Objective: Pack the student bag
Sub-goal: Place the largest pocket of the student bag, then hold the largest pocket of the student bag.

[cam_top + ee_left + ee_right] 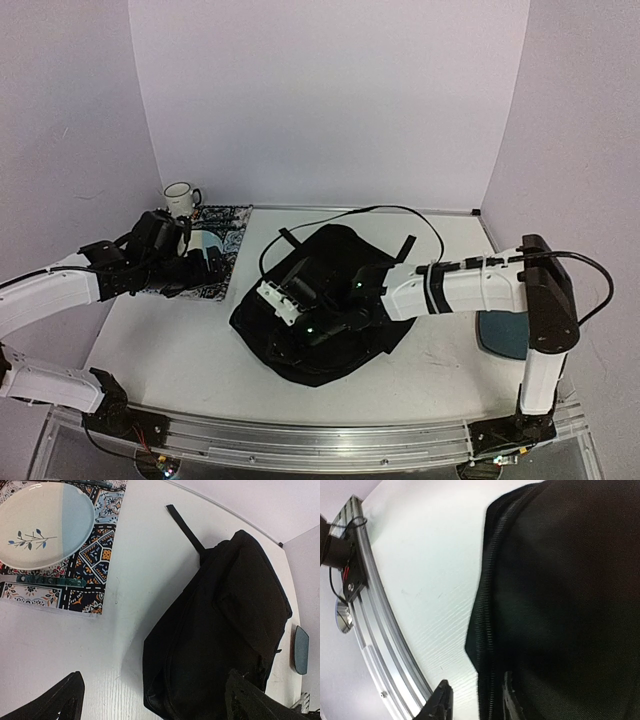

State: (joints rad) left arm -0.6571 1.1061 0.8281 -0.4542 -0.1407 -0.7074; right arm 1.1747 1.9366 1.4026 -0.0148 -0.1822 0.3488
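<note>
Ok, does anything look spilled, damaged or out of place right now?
Nothing spilled or broken. The student bag lies slumped flat with a strap trailing loose, and the teal pad sits apart on the right.

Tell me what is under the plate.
A patterned mat lies under the plate, its border showing at the plate's right and lower sides, on the white table. The plate covers the middle of the mat.

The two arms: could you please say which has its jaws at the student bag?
The right gripper: its jaws straddle the zipper edge of the student bag; the left gripper hangs open by the placemat.
</note>
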